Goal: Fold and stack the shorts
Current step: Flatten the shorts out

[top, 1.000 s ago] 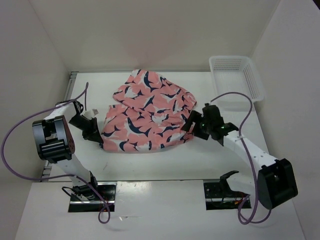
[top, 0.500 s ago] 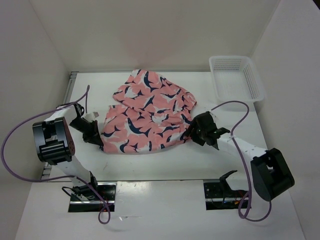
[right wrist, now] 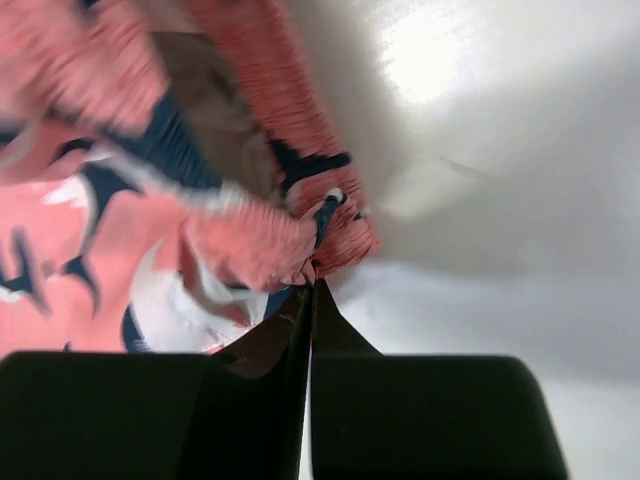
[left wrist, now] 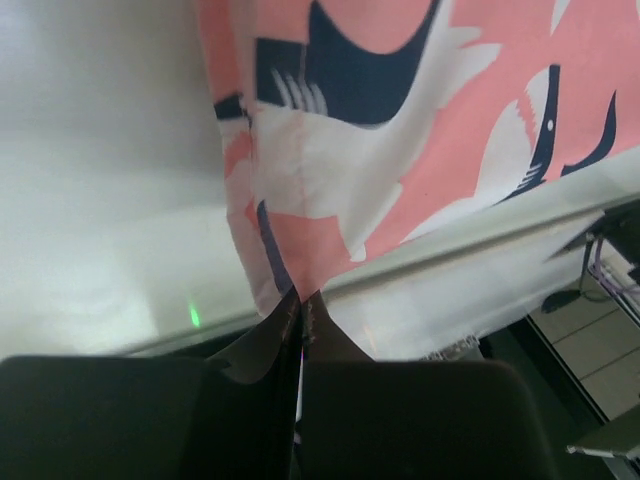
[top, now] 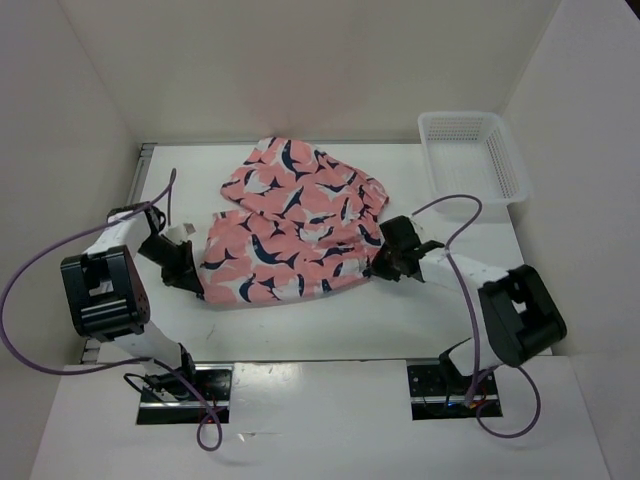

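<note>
The salmon-pink shorts (top: 295, 225), printed with navy and white sharks, lie spread over the middle of the white table. My left gripper (top: 197, 288) is shut on their near-left hem corner; in the left wrist view the fabric (left wrist: 400, 130) runs straight into the closed tips (left wrist: 301, 297). At the right side, my right gripper (top: 378, 266) is shut on the gathered waistband edge, and the right wrist view shows bunched cloth (right wrist: 250, 230) pinched at the closed tips (right wrist: 312, 285).
A white plastic mesh basket (top: 474, 152) stands at the back right corner. White walls close in the table at the back and both sides. Purple cables loop off both arms.
My right gripper moved down to the shorts' right edge and closed on it. The left gripper stayed shut on the left corner, shifting only slightly.
</note>
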Available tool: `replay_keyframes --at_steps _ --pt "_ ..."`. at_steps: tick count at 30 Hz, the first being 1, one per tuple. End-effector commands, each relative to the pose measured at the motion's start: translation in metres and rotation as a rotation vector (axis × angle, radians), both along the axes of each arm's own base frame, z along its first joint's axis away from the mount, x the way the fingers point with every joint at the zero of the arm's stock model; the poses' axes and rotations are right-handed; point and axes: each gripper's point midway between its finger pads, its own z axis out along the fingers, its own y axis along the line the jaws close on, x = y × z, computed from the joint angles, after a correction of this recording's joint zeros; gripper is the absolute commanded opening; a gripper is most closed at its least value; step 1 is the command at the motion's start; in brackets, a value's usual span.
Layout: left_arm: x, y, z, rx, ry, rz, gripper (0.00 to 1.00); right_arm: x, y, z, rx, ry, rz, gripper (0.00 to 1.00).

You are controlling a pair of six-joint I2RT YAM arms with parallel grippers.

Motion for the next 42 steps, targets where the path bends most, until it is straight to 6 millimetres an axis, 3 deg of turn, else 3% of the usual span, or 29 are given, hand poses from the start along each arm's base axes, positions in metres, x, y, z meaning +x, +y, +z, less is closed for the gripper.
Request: replay_keyframes --at_steps 1,3,6,7,8,9,12,14,16,18,19,20,22,23,24,25,26,27,28,29,32,34,36,38,41,42 --pt "-0.032 -0.009 0.044 -0.02 0.062 -0.001 0.0 -0.018 -0.016 0.042 -0.031 -0.047 0.0 0.0" --pt "-0.036 -0.002 0.055 0.048 0.013 -0.008 0.0 -0.028 -0.016 0.077 0.006 -0.093 0.031 0.0" --pt "-0.048 0.008 0.052 0.149 0.02 -0.041 0.04 -0.053 -0.008 0.09 0.069 -0.049 0.102 0.0" --pt "-0.051 0.007 0.052 0.149 0.02 -0.041 0.21 -0.058 -0.007 0.094 0.078 -0.042 0.121 0.0" --pt "-0.051 0.007 0.052 0.149 0.02 -0.041 0.3 -0.069 -0.005 0.091 0.094 0.007 0.143 0.32" --pt "-0.05 0.006 0.052 0.139 0.017 -0.04 0.36 -0.074 -0.003 0.09 0.107 0.027 0.155 0.48" --pt "-0.047 0.005 0.054 0.134 0.004 -0.038 0.5 -0.083 -0.005 0.093 0.09 0.061 0.187 0.61" --pt "-0.04 0.005 0.059 0.129 -0.015 -0.036 0.52 -0.075 -0.009 0.113 0.066 0.004 0.176 0.62" --pt "-0.019 0.006 0.066 0.12 -0.083 -0.03 0.56 -0.061 -0.017 0.132 0.032 -0.071 0.136 0.64" --pt "0.015 0.014 0.066 0.136 -0.177 -0.025 0.58 -0.049 -0.017 0.14 0.023 -0.13 0.124 0.64" --pt "0.04 0.017 0.078 0.132 -0.257 -0.022 0.58 -0.033 -0.012 0.143 0.023 -0.157 0.116 0.64" --pt "0.064 0.021 0.075 0.131 -0.307 -0.021 0.58 -0.026 -0.009 0.143 0.017 -0.163 0.127 0.64" --pt "0.098 0.023 0.084 0.11 -0.403 -0.023 0.58 0.0 -0.005 0.148 -0.016 -0.219 0.127 0.64" --pt "0.127 0.026 0.088 0.119 -0.487 -0.033 0.58 0.011 -0.003 0.134 -0.058 -0.199 0.14 0.64" --pt "0.141 0.03 0.089 0.131 -0.528 -0.034 0.6 0.023 -0.006 0.131 -0.081 -0.208 0.136 0.64" --pt "0.155 0.029 0.091 0.13 -0.568 -0.046 0.6 0.042 -0.005 0.141 -0.092 -0.26 0.125 0.64" --pt "0.177 0.027 0.088 0.131 -0.619 -0.063 0.62 0.054 -0.007 0.128 -0.124 -0.236 0.12 0.64" --pt "0.193 0.026 0.095 0.141 -0.667 -0.074 0.62 0.065 -0.01 0.128 -0.146 -0.249 0.124 0.64" --pt "0.205 0.025 0.087 0.139 -0.674 -0.085 0.62 0.082 -0.018 0.137 -0.158 -0.279 0.095 0.64" --pt "0.22 0.017 0.088 0.141 -0.716 -0.11 0.64 0.095 -0.02 0.13 -0.173 -0.276 0.085 0.64" --pt "0.25 0.01 0.072 0.175 -0.756 -0.14 0.69 0.128 -0.039 0.137 -0.199 -0.317 0.038 0.64" --pt "0.26 0.002 0.049 0.182 -0.732 -0.163 0.69 0.146 -0.05 0.13 -0.235 -0.305 0.041 0.64" --pt "0.272 -0.001 0.042 0.19 -0.733 -0.171 0.7 0.16 -0.059 0.12 -0.257 -0.278 0.035 0.64" --pt "0.281 -0.003 0.022 0.195 -0.72 -0.178 0.73 0.164 -0.067 0.109 -0.291 -0.256 0.045 0.65" --pt "0.291 -0.012 0.01 0.187 -0.721 -0.197 0.73 0.17 -0.065 0.088 -0.312 -0.216 0.084 0.66" --pt "0.294 -0.008 0.009 0.206 -0.72 -0.193 0.73 0.176 -0.064 0.089 -0.311 -0.222 0.083 0.68"
